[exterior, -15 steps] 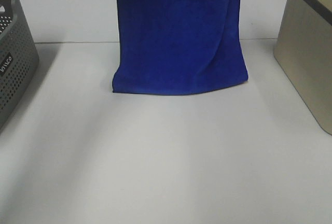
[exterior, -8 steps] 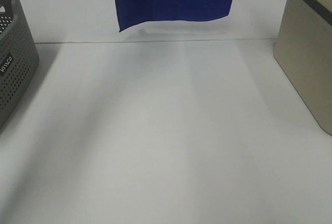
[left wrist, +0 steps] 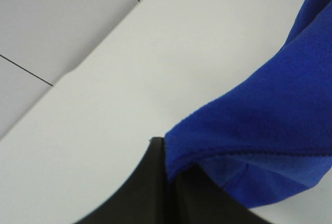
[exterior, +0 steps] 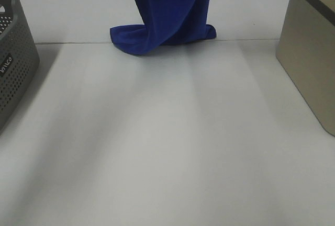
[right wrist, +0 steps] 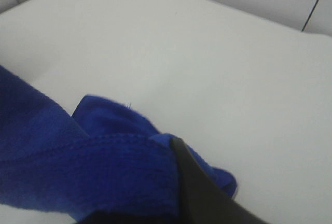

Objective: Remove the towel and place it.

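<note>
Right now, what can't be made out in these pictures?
1. High view: the towel's top and whatever holds it, cut off by the upper edge.
2. High view: insides of the gray basket and beige bin, mostly hidden by their walls.
3. Wrist views: the left claw and right claw, mostly cut off by the picture edge, partly under towel.

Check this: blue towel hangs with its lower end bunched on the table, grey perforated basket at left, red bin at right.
One error: the bin at right is beige, not red, as the exterior high view shows. The towel does hang with its lower end bunched on the table, the grey perforated basket at left.
</note>
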You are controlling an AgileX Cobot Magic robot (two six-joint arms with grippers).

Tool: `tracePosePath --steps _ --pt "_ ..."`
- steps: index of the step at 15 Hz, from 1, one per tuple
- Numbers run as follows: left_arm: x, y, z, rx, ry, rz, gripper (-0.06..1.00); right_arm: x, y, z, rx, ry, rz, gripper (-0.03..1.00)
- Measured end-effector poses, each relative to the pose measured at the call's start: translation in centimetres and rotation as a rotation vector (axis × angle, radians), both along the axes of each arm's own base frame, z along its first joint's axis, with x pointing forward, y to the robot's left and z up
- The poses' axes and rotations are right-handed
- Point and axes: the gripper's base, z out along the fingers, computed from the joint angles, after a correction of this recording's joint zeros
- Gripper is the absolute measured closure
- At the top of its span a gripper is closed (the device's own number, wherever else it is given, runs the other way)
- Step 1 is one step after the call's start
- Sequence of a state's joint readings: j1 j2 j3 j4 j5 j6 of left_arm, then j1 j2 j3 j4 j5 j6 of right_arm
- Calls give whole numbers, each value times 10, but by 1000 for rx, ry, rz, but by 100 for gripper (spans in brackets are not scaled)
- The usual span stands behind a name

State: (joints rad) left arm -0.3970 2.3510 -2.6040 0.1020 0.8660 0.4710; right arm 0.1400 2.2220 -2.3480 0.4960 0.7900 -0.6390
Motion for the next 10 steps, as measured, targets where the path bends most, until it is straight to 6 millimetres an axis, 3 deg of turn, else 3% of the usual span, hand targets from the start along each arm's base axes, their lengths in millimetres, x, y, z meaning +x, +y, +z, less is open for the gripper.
tracePosePath --steps 1,5,10 --pt "-7 3 -9 49 129 13 94 -14 1 -1 -48 115 68 95" --pt "-22 9 -15 80 317 35 94 -34 -1 -12 -127 333 152 95" --pt "-36 8 -8 -95 417 109 94 -42 -11 -20 -144 460 0 95"
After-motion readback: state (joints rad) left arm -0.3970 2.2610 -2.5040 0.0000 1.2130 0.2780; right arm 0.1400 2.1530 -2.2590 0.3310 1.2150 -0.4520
